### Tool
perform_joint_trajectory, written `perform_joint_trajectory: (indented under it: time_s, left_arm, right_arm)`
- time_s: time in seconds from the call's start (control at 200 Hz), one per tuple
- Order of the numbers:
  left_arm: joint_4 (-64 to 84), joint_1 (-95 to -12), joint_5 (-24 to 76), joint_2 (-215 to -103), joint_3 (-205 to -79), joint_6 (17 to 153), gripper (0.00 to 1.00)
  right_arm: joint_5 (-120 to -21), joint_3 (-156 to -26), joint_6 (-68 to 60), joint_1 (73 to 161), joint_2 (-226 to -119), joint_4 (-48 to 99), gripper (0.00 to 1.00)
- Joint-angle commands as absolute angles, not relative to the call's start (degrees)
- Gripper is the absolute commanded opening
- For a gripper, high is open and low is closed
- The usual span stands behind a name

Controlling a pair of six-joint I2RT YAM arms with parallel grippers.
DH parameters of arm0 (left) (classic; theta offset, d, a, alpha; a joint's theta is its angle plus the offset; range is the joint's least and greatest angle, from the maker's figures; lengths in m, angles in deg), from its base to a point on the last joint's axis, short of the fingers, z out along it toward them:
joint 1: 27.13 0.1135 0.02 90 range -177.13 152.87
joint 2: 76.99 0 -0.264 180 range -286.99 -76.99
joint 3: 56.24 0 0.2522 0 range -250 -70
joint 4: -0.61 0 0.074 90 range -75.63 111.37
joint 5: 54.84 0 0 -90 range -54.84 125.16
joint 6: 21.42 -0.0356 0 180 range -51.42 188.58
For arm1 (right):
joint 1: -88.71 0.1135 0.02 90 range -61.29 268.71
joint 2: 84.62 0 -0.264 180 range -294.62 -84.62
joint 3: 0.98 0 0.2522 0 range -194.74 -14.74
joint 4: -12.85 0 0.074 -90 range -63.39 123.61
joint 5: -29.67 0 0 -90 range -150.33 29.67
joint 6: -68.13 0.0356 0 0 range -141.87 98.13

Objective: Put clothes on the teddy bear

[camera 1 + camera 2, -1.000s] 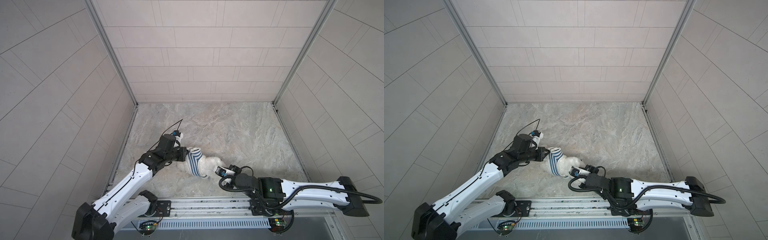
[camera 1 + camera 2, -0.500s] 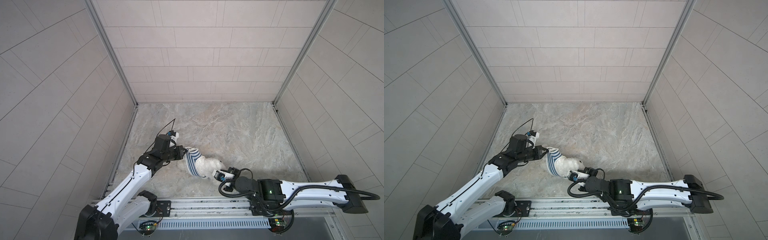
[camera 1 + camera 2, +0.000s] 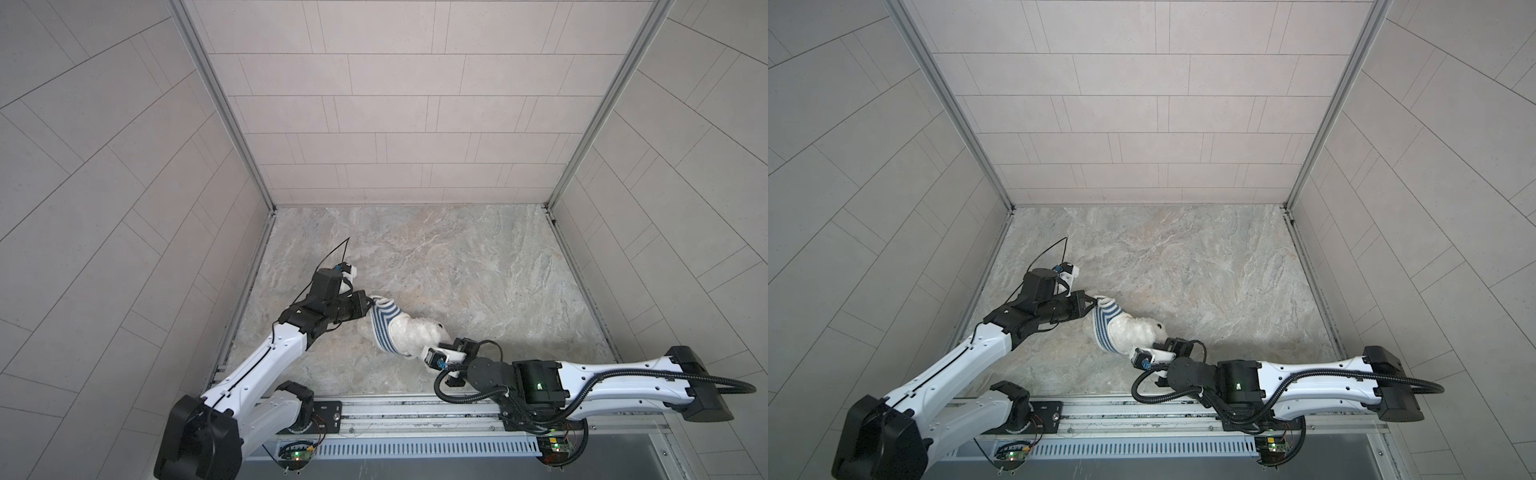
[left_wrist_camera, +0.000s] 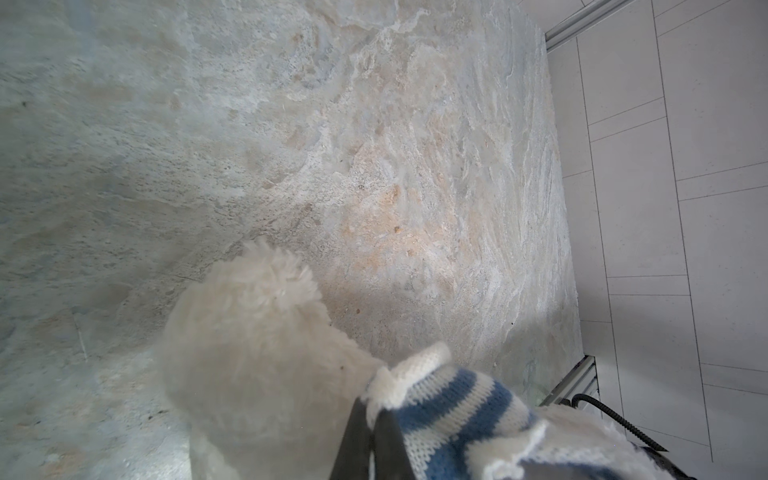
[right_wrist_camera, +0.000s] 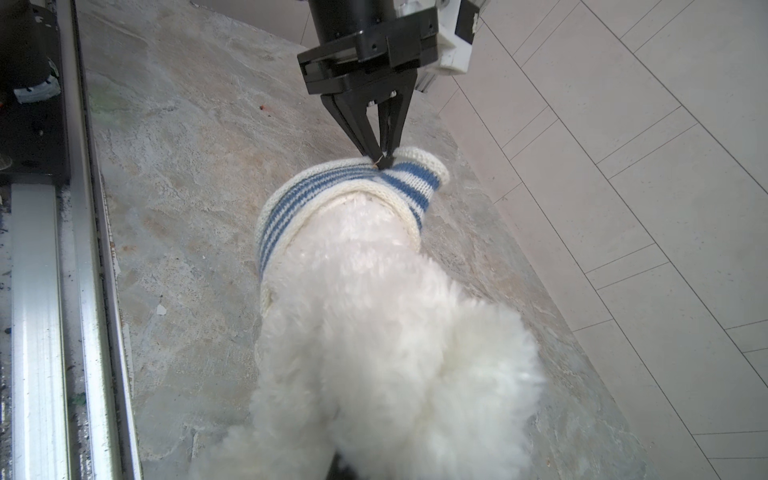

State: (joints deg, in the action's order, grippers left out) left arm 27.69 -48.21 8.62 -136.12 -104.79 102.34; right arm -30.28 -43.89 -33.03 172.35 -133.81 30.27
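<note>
the teddy bear (image 3: 415, 332) is at lower centre in both top views. left gripper (image 3: 367, 304) is pinched shut on the striped shirt (image 3: 380, 322), right gripper (image 3: 442, 345) is clamped on the bear. a hard pull may slip the thin knit free.

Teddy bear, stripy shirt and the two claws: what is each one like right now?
teddy bear: stretched between both claws, shirt around its middle.
striped shirt: bunched around the bear, its edge pinched.
left claw: shut on the shirt's edge.
right claw: shut, tips buried in the bear's fur.
</note>
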Motion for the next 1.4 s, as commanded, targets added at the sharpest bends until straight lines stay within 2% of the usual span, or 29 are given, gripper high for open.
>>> perform_joint_trajectory:
  time_s: [0.0,0.09,0.23,0.325,0.591,0.806,0.951,1.071,1.156,1.302,1.392]
  left_arm:
    - [27.61,-48.95,12.37,-136.15,-107.13,99.66,0.07]
    - [31.40,-49.17,13.87,-134.52,-107.56,97.20,0.11]
    - [36.69,-49.92,16.22,-129.32,-107.98,93.60,0.30]
    - [39.37,-50.75,18.71,-124.30,-108.14,91.79,0.39]
    - [40.70,-52.06,18.01,-111.23,-108.72,89.70,0.44]
    - [33.05,-53.97,12.11,-103.43,-105.83,91.01,0.48]
    - [28.88,-57.09,10.94,-98.88,-102.46,89.27,0.55]
    - [30.45,-57.34,11.18,-101.03,-103.70,87.81,0.60]
    - [31.58,-57.34,12.01,-107.19,-105.34,88.44,0.57]
    - [19.33,-57.51,8.72,-113.18,-102.77,96.11,0.55]
    - [16.78,-57.63,8.27,-116.29,-103.84,96.68,0.55]
  right_arm:
    - [-29.07,-45.37,-33.92,173.26,-131.40,29.33,0.00]
    - [-28.52,-45.13,-32.70,173.21,-130.56,28.90,0.00]
    - [-26.39,-45.58,-30.12,173.18,-129.91,29.54,0.00]
    - [-24.85,-46.14,-28.09,173.00,-129.36,30.01,0.00]
    - [-22.37,-52.38,-13.45,166.87,-128.30,34.77,0.00]
    - [-33.41,-57.51,9.24,152.41,-129.92,41.40,0.00]
    - [-39.02,-62.33,14.43,148.57,-133.96,43.54,0.00]
    - [-41.93,-64.92,12.44,148.64,-136.50,43.18,0.00]
    - [-43.13,-64.75,11.50,148.54,-136.38,41.78,0.00]
    - [-44.66,-65.09,11.96,148.31,-134.99,41.72,0.00]
    - [-47.71,-65.59,12.05,147.71,-134.66,41.88,0.00]
